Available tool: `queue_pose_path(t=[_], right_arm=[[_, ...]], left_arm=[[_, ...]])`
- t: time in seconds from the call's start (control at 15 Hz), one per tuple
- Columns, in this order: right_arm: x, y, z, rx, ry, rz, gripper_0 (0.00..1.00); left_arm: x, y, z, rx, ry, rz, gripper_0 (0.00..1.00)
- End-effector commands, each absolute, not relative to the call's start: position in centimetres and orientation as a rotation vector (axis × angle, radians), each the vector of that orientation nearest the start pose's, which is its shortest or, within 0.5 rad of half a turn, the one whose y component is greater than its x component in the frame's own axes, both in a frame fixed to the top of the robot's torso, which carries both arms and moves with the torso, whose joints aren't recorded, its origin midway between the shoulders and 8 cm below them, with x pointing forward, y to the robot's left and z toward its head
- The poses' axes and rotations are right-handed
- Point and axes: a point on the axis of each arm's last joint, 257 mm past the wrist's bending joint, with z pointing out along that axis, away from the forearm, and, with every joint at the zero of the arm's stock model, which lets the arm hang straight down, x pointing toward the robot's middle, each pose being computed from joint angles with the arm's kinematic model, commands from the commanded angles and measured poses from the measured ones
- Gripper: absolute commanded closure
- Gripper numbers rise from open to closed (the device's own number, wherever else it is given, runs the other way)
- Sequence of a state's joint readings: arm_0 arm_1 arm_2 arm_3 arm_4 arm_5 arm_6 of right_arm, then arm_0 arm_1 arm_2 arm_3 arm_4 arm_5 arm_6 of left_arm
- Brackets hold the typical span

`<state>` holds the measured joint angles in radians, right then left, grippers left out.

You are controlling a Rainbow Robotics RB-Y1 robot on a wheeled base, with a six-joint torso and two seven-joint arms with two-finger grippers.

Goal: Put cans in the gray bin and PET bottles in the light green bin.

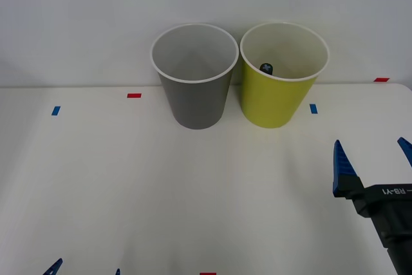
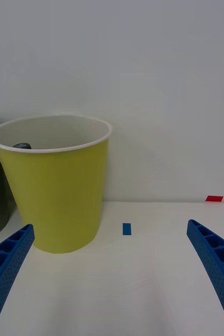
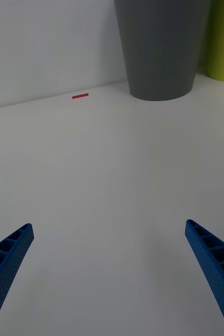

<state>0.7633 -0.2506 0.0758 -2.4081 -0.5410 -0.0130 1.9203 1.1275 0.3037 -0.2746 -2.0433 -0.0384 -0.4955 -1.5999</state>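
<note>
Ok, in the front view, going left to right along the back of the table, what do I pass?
Blue tape mark → red tape mark → gray bin → light green bin, a black cap showing inside → blue tape mark → red tape mark.

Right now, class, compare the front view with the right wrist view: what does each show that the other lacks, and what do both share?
Front view alone: the gray bin whole with its pale inside, the left hand at the near edge, and red tape. Right wrist view alone: the light green bin side-on, down to its base. Both: the black cap inside that bin, the open right hand, and blue tape.
</note>
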Motion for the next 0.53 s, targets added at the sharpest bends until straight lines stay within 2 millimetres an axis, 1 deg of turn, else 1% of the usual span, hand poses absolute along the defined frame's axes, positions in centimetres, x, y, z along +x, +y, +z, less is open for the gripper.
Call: queue_pose_path(t=[0.07, 0.33, 0.4, 0.47, 0.53], right_arm=[[33.0, -27.2, -16.4, 0.004, 1.465, 0.007, 0.00], [29.3, -28.1, -20.2, 0.011, 1.438, -0.028, 0.00], [28.0, -28.2, -21.0, 0.017, 1.443, -0.032, 0.00], [26.2, -28.2, -21.9, 0.030, 1.461, -0.039, 0.00], [25.0, -28.0, -22.8, 0.032, 1.490, -0.047, 0.00]], left_arm=[[20.0, 23.0, -28.9, 0.195, 1.731, 0.044, 0.00], [20.0, 23.0, -28.9, 0.195, 1.731, 0.044, 0.00], [20.0, 23.0, -28.9, 0.195, 1.731, 0.044, 0.00], [20.0, 23.0, -28.9, 0.195, 1.731, 0.044, 0.00], [20.0, 23.0, -28.9, 0.195, 1.731, 0.044, 0.00]])
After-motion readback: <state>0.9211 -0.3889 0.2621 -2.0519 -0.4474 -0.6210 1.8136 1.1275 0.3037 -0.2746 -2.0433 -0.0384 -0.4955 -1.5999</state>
